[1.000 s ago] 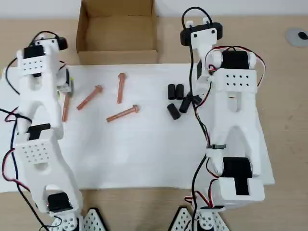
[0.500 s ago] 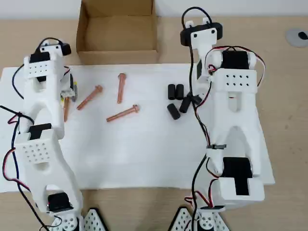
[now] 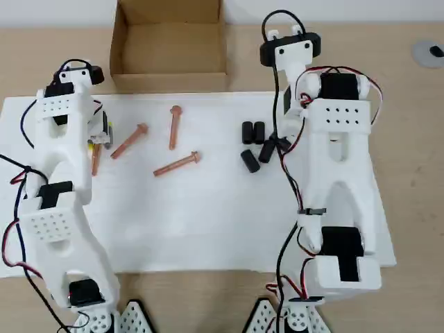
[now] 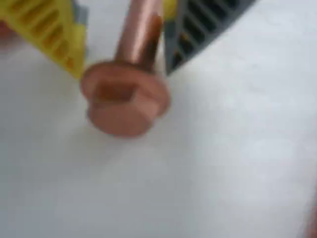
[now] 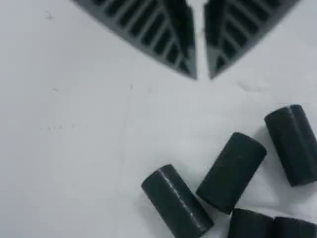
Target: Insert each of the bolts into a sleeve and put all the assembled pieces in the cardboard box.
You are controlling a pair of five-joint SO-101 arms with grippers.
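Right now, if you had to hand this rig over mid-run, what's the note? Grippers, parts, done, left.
Left gripper: open, one finger on each side of the shaft of a bolt that lies at the left end of the white sheet; not lifted.
Right gripper: shut, holding nothing, just beside the black sleeves.
Three other bolts lie loose mid-sheet.
Cardboard box: past the sheet's far edge, no pieces in it.
Done: nothing assembled, nothing boxed.
Left: put every bolt into a sleeve, then move all the pieces to the box.
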